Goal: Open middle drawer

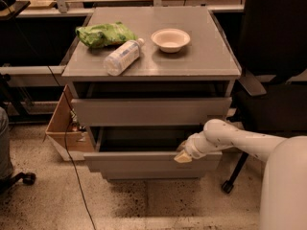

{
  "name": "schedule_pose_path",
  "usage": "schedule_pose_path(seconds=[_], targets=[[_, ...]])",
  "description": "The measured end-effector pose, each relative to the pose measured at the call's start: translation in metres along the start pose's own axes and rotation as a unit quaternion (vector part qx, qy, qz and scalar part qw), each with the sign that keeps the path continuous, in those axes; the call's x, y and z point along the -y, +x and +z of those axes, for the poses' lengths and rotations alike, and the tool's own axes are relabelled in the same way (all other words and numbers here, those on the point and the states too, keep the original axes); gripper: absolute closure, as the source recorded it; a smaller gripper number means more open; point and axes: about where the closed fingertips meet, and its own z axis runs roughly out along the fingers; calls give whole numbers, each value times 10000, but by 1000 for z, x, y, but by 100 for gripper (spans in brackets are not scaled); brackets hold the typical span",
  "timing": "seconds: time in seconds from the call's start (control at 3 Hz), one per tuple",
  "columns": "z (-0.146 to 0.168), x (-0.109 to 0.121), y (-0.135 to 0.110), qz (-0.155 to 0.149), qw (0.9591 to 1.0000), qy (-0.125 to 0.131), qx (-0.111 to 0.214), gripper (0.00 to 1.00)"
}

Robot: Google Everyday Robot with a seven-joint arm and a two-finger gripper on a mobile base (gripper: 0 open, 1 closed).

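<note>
The middle drawer (144, 162) of the grey cabinet (206, 56) stands pulled partway out, its front further forward than the top drawer (148, 110) above it. The gripper (184, 155) rests at that front's upper edge, right of the cabinet's middle. I cannot tell whether it grips the edge. A green bag (103, 34), a bottle (122, 57) and a bowl (170, 39) sit on the cabinet top.

Dim, warm overhead light, with a soft sheen on the grey metal cabinet top (206, 56). Deep shadow fills the wide grey metal middle drawer (139, 163). The tan-tipped gripper (183, 156) at its front lip is brightly lit.
</note>
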Motion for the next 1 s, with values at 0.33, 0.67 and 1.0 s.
schedule_pose_path(seconds=[0.33,0.67,1.0], targets=[[-4,1,-2,0,10000,0,0,38],[-9,-31,-1,-16,9996,-268,-30,15],[-40,-122,-4,-12,9949,-1007,-83,0]])
